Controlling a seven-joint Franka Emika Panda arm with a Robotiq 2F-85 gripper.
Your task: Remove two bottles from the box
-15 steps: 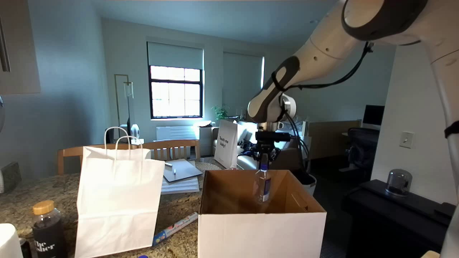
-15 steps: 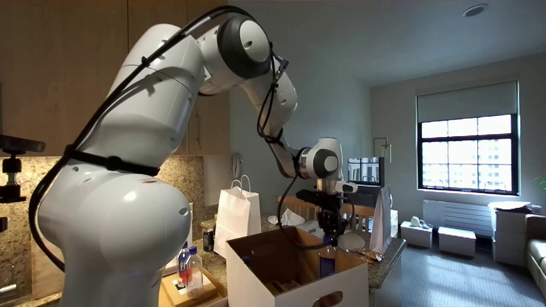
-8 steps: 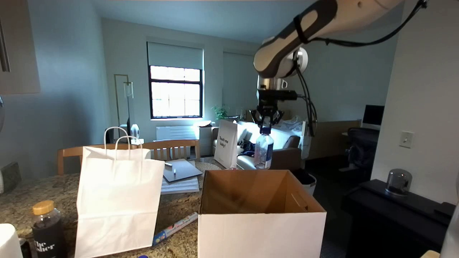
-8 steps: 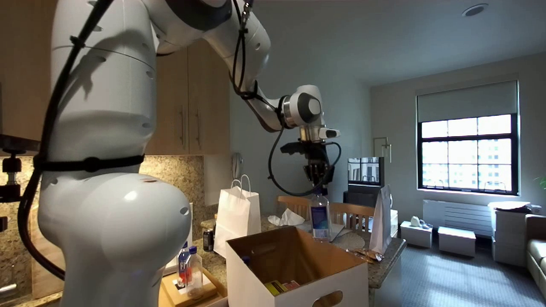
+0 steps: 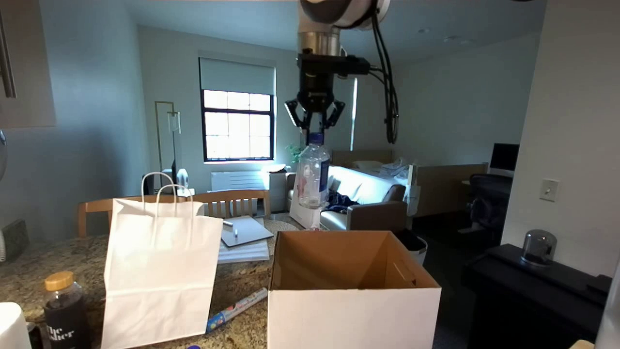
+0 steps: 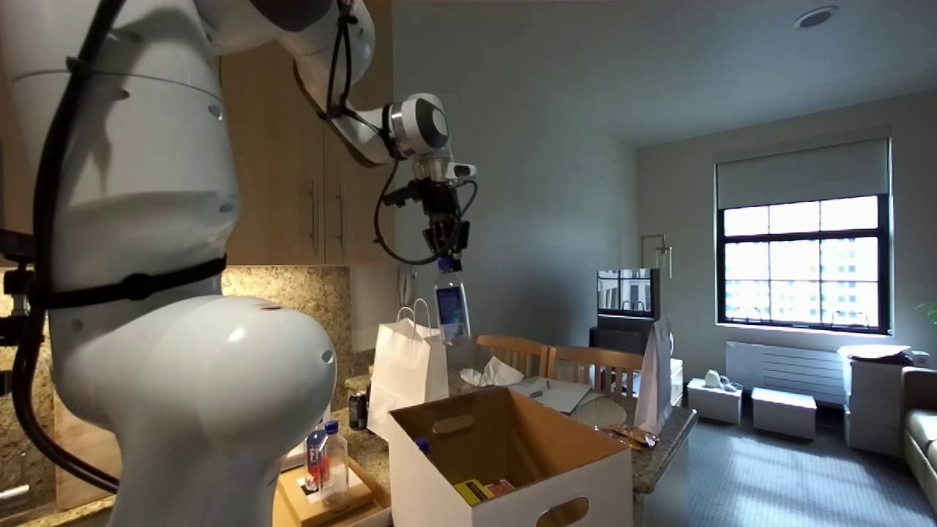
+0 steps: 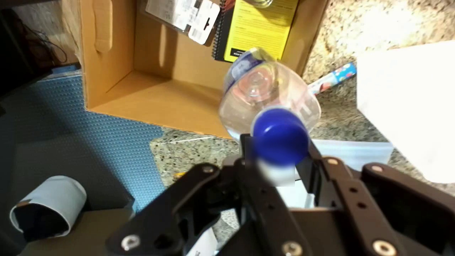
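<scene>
My gripper is shut on the blue cap of a clear bottle with a blue label. The bottle hangs nearly upright, above the box rim. In an exterior view the gripper and the held bottle are above the box. In the wrist view the cap sits between the fingertips. The box, a white carton with a brown inside, also shows in an exterior view and the wrist view. Another blue cap shows inside the box; its body is hidden.
A white paper bag and a dark labelled jar stand beside the box. Two bottles stand on a wooden tray. A yellow booklet lies in the box. A patterned tube lies on the counter.
My gripper has lifted the bottle up out of the box, then carried it higher and toward the white bag's side. The box has not moved.
</scene>
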